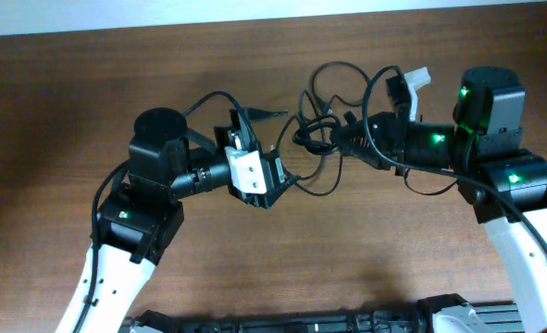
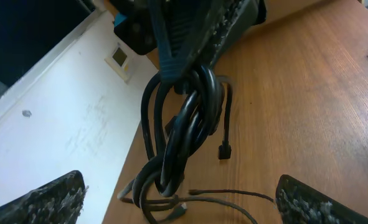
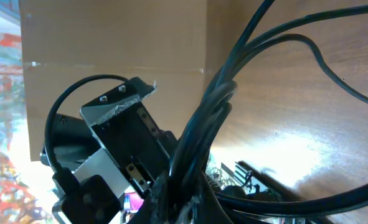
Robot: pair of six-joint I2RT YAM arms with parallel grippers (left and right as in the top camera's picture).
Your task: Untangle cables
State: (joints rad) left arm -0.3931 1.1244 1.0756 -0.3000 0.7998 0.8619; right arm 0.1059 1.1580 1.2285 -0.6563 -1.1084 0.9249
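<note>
- Your left end effector [image 1: 287,148] sits over the desk [image 1: 69,92], fingers wide apart.
- Just right of it, the cables [image 2: 184,130] hang in a black tangle, loose ends trailing on the wood.
- Your right end effector [image 1: 317,139] is clamped on that bundle.

- The left arm [image 1: 130,217] rises from the near edge, and its wrist points right.
- The left gripper [image 2: 184,198] is spread wide and holds nothing. Its fingers [image 2: 56,198] sit at the two lower corners of the left wrist view.
- The right arm [image 1: 514,185] reaches left with its forearm about level.
- The right gripper [image 1: 315,139] is clamped on the cables [image 2: 184,130], which hang from it. It faces the left gripper from close by.
</note>
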